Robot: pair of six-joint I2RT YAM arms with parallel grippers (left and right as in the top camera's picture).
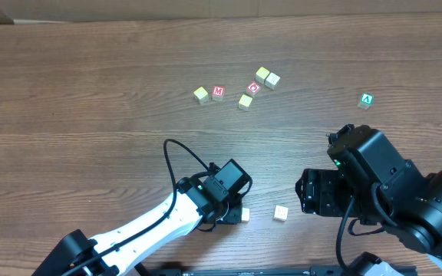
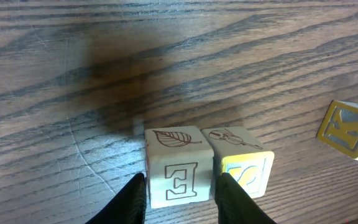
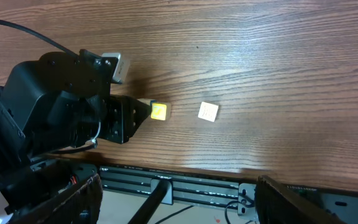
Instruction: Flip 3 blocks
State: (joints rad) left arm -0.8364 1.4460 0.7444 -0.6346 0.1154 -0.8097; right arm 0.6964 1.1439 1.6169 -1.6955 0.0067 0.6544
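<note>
Two cream blocks stand side by side on the table. One has a leaf on top and an outlined E on its front (image 2: pixel 174 168); the other has a bird on top and a yellow front (image 2: pixel 244 165). A third block with a yellow K face (image 2: pixel 350 129) sits apart to the right, also seen from overhead (image 1: pixel 281 213). My left gripper (image 2: pixel 182 178) straddles the E block, its fingers (image 2: pixel 132 200) just off the block's sides, and the block rests on the wood. My right gripper (image 3: pixel 185 199) hangs wide open over the table, right of the K block, holding nothing.
At the back of the table lie several more cubes: pale yellow ones (image 1: pixel 200 94) (image 1: pixel 245 101), a touching pair (image 1: pixel 267 77), red-lettered ones (image 1: pixel 218 93) and a green A cube (image 1: pixel 366 100). The right arm's black body (image 1: pixel 374 180) stands right of the K block. A metal rail (image 3: pixel 229 180) runs along the front edge.
</note>
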